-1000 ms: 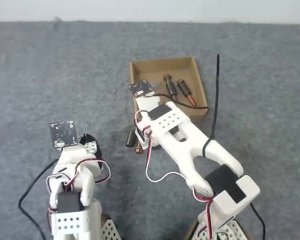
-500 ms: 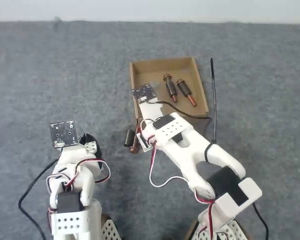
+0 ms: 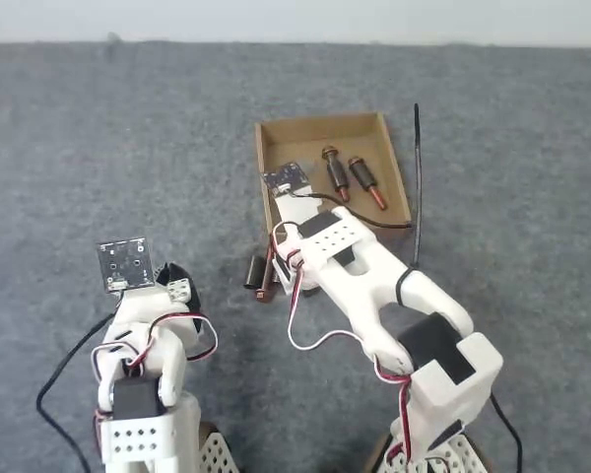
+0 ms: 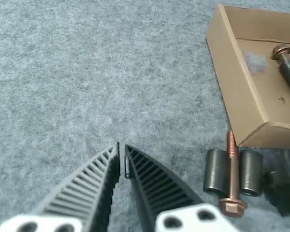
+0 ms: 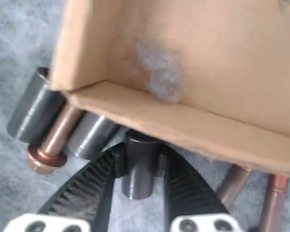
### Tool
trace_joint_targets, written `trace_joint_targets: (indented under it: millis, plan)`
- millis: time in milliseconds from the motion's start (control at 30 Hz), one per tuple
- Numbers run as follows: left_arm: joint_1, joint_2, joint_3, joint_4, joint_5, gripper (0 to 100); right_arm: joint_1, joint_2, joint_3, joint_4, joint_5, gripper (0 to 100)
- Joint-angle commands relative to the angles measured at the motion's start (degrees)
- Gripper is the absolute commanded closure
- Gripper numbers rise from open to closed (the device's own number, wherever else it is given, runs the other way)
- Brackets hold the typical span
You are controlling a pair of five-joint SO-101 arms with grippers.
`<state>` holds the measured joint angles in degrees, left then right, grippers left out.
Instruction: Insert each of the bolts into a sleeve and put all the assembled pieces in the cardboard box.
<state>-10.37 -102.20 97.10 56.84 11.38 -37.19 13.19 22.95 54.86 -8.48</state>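
Gripping a dark held sleeve [image 5: 135,179] between its ribbed fingers, the right claw [image 5: 141,153] sits just outside the near wall of the cardboard box [image 5: 183,121], close to one of its corners. Just beside that corner, on the grey bench [image 4: 63,72], a copper bolt [image 5: 52,142] lies between two loose pieces, the outer sleeve [image 5: 31,111] and the inner sleeve [image 5: 92,135], and touches both. The left wrist view shows the same group, with the bolt's head pointing away from the box. Two spare bolts [image 5: 234,186] lie partly in view under the box wall on the claw's other side.

From above, the right arm [image 3: 374,286] stretches over the box's near left corner. Inside the box, two assembled pieces, the first [image 3: 335,172] and the second [image 3: 366,184], lie side by side toward its right half.

The left claw [image 4: 122,154] is closed on nothing, its fingers all but meeting over bare bench, well apart from the box. The left arm [image 3: 143,335] stands at the lower left of the high view.
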Motion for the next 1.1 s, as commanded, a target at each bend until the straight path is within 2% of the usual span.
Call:
trace_joint_targets:
  millis: [0,333,533,700,900,1067]
  plan:
    - [0.09,-0.26,-0.48,0.09,-0.62,99,1.71,-5.14,0.09,3.91,-0.09,97.5]
    - [0.09,-0.26,-0.48,0.09,-0.62,99,13.67,-17.54,1.14,13.93,-0.35,99.1]
    - [0.09,-0.26,-0.48,0.00,-0.62,99,23.16,-17.71,7.74,9.98,-0.62,99.1]
    - [2.73,-0.18,-0.48,-3.87,-0.53,99,29.76,-18.15,10.64,6.37,-0.70,99.1]
    - [5.10,-0.18,-2.15,-5.01,-0.53,99,30.99,-18.15,10.55,5.49,-0.70,99.2]
    - [5.45,-0.09,-7.43,-0.44,-0.53,99,31.08,-17.89,10.81,3.74,-0.70,99.2]
